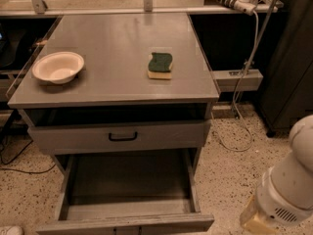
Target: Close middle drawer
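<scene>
The middle drawer (pixel 128 190) is pulled far out of the grey cabinet. Its inside is empty, and its flat front (pixel 127 224) lies along the bottom edge of the view, with only the top of the handle in sight. Above it the uppermost drawer (pixel 156 136), with a small black bar handle (pixel 122 137), stands slightly out. The lowest drawer is hidden under the open one. My white arm (pixel 288 185) shows at the lower right, to the right of the open drawer and apart from it. My gripper is partly in view at the frame's edge.
On the cabinet top (pixel 117 82) sit a white bowl (pixel 57 66) at the left and a green-and-yellow sponge (pixel 160 65) at the right. A white cable (pixel 244 82) hangs down right of the cabinet. A dark cabinet (pixel 293 58) stands at the far right. The floor is speckled.
</scene>
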`<state>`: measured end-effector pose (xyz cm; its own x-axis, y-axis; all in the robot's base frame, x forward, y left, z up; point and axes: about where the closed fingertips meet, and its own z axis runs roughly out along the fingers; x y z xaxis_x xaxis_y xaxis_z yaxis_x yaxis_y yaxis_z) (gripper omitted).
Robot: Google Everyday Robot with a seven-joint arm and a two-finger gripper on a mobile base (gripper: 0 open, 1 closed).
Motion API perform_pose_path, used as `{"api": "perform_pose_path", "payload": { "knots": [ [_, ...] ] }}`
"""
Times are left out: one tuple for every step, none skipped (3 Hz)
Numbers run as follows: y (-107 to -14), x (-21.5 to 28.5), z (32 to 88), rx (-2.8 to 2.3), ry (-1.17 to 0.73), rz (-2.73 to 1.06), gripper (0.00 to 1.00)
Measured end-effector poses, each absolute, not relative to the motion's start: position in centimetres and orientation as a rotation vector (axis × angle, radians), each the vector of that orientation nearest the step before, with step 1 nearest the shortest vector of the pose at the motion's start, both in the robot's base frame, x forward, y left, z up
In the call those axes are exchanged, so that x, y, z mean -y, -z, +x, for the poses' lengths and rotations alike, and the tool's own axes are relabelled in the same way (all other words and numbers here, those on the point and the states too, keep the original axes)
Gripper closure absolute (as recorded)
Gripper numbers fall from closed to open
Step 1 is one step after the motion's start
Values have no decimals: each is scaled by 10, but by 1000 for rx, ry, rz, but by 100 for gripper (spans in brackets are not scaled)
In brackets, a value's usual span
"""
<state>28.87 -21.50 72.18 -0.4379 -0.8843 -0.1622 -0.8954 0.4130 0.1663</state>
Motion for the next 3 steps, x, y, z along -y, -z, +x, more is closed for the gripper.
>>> {"api": "perform_pose_path", "payload": {
  "knots": [
    [-684,199,272,-2641,-490,-1617,100],
    [-681,199,270,-2644,-497,-1618,100],
    [-671,196,265,-2647,-540,-1603,100]
  ]
}}
